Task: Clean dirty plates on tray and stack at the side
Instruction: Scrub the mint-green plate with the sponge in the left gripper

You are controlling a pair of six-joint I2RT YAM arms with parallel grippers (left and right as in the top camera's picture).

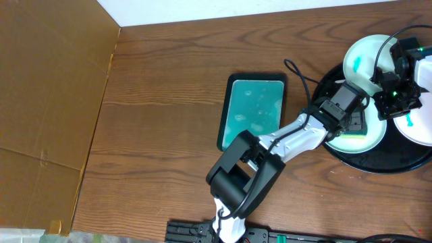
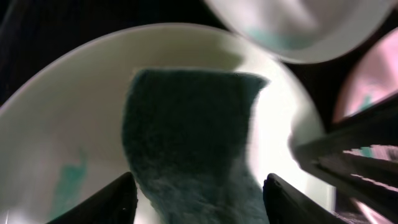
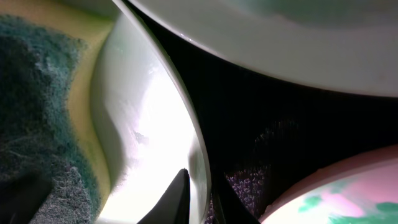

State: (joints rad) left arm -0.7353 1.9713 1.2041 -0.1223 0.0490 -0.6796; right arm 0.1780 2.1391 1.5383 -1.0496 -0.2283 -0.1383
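Observation:
On the round black tray [image 1: 378,160] lie three white plates. My left gripper [image 1: 351,123] [image 2: 199,200] is shut on a dark teal sponge [image 2: 193,137] that rests flat on the near plate [image 2: 62,124], beside a turquoise smear [image 2: 71,180]. The right gripper [image 1: 393,101] [image 3: 205,200] is shut on that plate's rim [image 3: 199,155], one finger inside and one outside. A second plate [image 1: 368,57] [image 3: 280,43] lies at the tray's far side. The third plate [image 1: 420,127] [image 3: 336,202] sits at the right with green smears.
A small rectangular teal tray [image 1: 255,108] with a black edge lies left of the round tray. A brown cardboard sheet [image 1: 47,101] covers the table's left part. My left arm stretches from the front middle across to the tray.

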